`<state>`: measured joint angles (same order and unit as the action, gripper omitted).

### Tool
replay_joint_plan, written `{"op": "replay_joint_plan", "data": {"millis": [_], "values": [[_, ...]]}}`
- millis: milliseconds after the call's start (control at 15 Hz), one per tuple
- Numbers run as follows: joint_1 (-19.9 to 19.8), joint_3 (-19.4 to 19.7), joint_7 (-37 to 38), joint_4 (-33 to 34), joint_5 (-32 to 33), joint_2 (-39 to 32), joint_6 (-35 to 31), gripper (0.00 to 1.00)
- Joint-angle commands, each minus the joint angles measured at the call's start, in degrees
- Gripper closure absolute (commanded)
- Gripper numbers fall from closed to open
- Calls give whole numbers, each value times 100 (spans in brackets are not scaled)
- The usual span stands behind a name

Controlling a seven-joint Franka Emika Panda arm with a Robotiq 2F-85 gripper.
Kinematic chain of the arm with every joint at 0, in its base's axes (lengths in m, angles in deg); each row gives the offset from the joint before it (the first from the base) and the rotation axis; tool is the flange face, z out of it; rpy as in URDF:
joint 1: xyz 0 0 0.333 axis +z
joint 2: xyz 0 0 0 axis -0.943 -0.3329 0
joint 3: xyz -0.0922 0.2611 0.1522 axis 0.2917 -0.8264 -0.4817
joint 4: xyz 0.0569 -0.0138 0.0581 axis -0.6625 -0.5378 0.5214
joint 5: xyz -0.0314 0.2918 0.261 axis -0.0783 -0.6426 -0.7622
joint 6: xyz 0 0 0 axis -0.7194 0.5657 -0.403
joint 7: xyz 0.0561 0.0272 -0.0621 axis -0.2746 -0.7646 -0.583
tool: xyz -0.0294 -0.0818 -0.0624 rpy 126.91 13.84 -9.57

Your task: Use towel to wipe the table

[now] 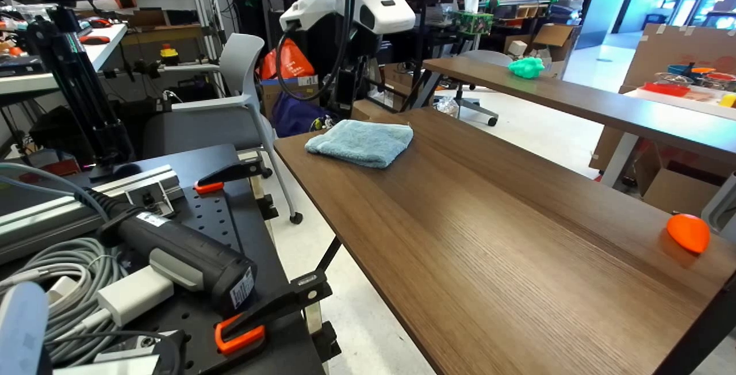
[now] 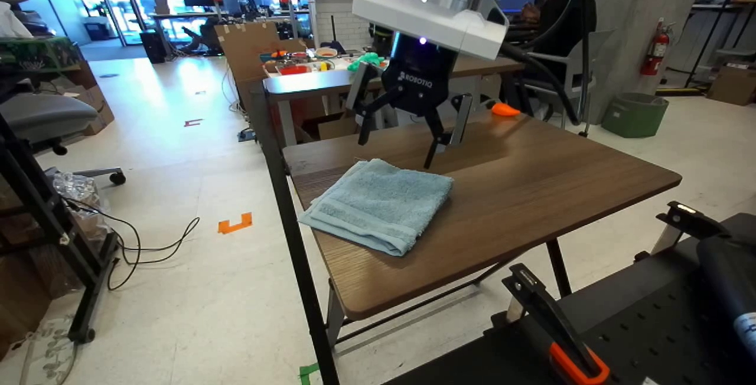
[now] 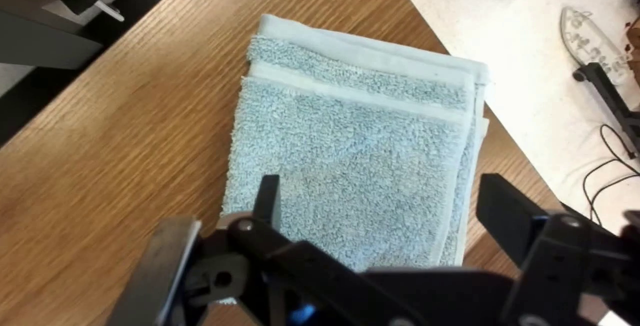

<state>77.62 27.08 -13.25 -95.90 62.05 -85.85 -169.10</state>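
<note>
In an exterior view, the folded blue towel (image 1: 361,142) lies on the brown desk (image 1: 489,231) near its end, an orange object (image 1: 688,233) well apart. In an exterior view, the hand (image 2: 397,150) hangs above the desk, clear of the towel. In the wrist view, its 2 fingers (image 3: 268,198) stand wide apart.

In an exterior view, I see the table (image 1: 494,237); on it lies the folded towel (image 1: 363,142), above centre, and an orange object (image 1: 688,233), far right.
</note>
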Motion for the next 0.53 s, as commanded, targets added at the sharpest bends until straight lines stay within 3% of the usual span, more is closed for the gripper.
{"op": "replay_joint_plan", "data": {"millis": [0, 333, 467], "values": [[83, 119, -14, 72, -56, -66, 48, 0], [76, 190, 66, 292, -106, -239, -94, 0], [297, 447, 555, 634, 202, -472, 162, 0]]}}
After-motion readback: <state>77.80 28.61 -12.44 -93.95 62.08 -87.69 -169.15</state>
